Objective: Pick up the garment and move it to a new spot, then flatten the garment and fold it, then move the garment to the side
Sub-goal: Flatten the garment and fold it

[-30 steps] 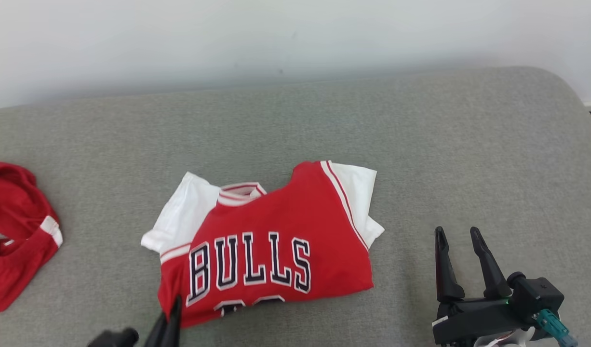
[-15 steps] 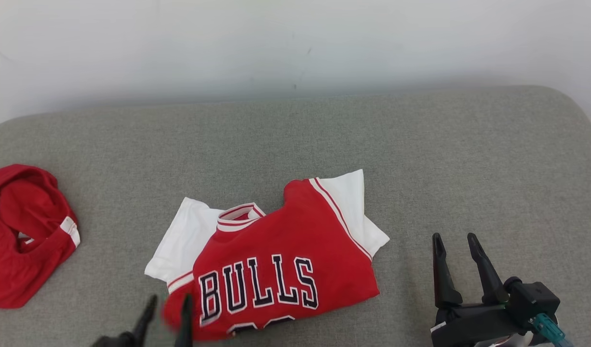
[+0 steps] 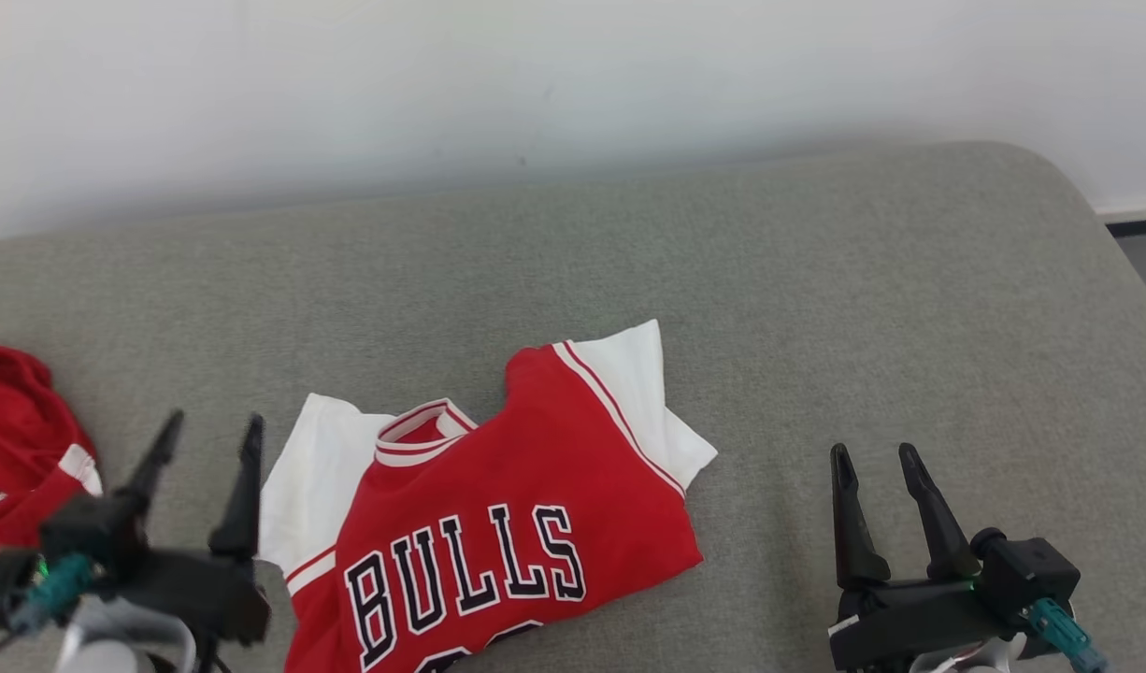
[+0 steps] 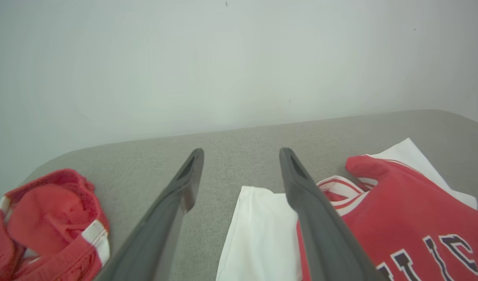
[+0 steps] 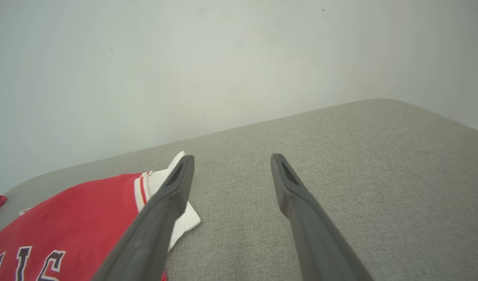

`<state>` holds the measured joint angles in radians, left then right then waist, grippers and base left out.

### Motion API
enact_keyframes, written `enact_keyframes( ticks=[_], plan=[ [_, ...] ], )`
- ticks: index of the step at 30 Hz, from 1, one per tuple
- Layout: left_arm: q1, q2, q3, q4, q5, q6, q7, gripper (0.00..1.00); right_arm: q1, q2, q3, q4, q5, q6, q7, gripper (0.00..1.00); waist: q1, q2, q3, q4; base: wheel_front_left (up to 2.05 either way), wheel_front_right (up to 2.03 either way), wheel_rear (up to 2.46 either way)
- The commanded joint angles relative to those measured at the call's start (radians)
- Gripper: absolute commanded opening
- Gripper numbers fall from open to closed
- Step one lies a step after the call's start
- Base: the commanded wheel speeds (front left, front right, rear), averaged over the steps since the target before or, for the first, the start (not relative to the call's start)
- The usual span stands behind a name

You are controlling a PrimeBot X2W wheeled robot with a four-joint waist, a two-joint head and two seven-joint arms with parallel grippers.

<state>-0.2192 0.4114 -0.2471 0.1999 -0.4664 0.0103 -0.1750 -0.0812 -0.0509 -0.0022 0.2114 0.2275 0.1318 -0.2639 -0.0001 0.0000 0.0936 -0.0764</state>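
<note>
Grey table top: jersey [image 3: 508, 467], red cloth [image 3: 17, 421] leftward.

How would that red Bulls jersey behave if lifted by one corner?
Probably sag and unfold: the jersey lies in soft, loose folds. It looks thin, so likely light. Pushed, it would probably bunch on the textured table top, not slide.
</note>
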Motion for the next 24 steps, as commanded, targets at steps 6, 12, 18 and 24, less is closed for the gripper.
enact_keyframes(
  ticks=[6,12,18,24],
  plan=[
    [-0.150,0.062,0.016,0.091,-0.010,-0.041,0.071,1.00,-0.038,0.002,0.008,-0.001,0.023,-0.002,-0.001,1.00,0.0001,0.0000,0.088,-0.088,0.00,0.00,0.00],
    [-0.237,0.104,0.003,0.210,-0.021,-0.081,0.149,1.00,-0.059,0.002,0.014,0.004,0.052,-0.002,-0.001,1.00,0.0001,0.0000,0.130,-0.142,0.00,0.00,0.00],
    [-0.269,0.113,-0.026,0.300,-0.028,-0.106,0.178,1.00,-0.069,0.002,0.017,0.009,0.061,-0.002,-0.001,1.00,0.0001,0.0000,0.142,-0.171,0.00,0.00,0.00],
    [-0.276,0.103,-0.043,0.414,-0.056,-0.113,0.232,1.00,-0.073,0.002,0.015,0.007,0.061,-0.002,-0.001,1.00,0.0001,0.0000,0.148,-0.182,0.00,0.00,0.00]
  ],
)
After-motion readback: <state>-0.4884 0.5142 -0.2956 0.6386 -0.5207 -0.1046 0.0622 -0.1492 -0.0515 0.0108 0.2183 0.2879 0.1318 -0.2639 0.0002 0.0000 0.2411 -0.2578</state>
